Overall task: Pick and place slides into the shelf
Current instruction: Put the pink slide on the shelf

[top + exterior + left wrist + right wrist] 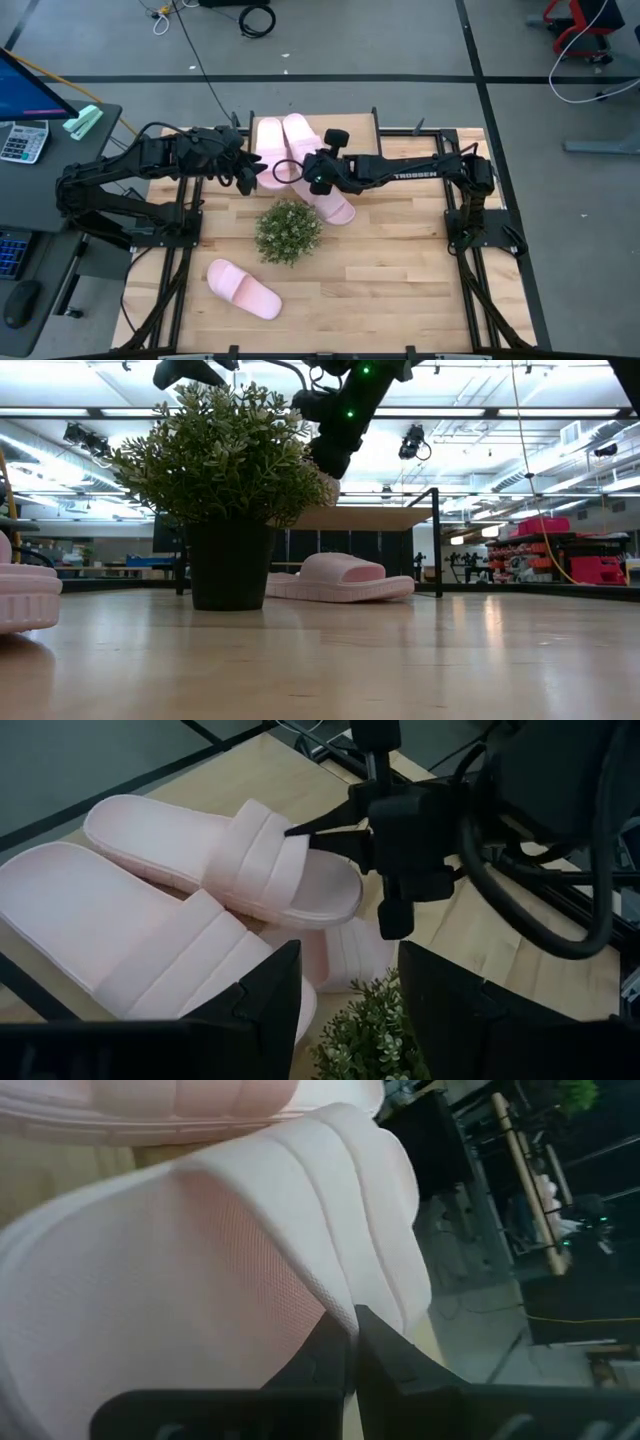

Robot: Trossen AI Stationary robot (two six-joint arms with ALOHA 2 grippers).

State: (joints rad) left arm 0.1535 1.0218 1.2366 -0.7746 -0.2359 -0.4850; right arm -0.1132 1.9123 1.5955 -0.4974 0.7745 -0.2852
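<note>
Two pale pink slides (268, 140) (300, 132) lie side by side on the shelf's light top board (240, 765). A third slide (340, 575) rests on the table under that board, and the fourth (243, 290) lies sole down near the table's near left corner. My right gripper (350, 1330) reaches in from the right and is shut on the right-hand slide's (230, 850) strap. My left gripper (345, 990) is open. It hovers above the near end of the left-hand slide (110, 940), touching nothing. My right gripper pinches the toe-side edge of the right-hand slide's wide strap (330, 1295) between its two fingers (300, 830). The fingers come in nearly level from the table's right side, slanting down. The slide's heel end (110, 815) lies on the top board; whether the toe end is lifted cannot be told.
A green bushy plant in a dark pot (288, 232) stands on the table just in front of the shelf, close under both grippers. The shelf's thin black leg (438, 540) stands right of the slide below. Bare tabletop (400, 270) stretches to the near right.
</note>
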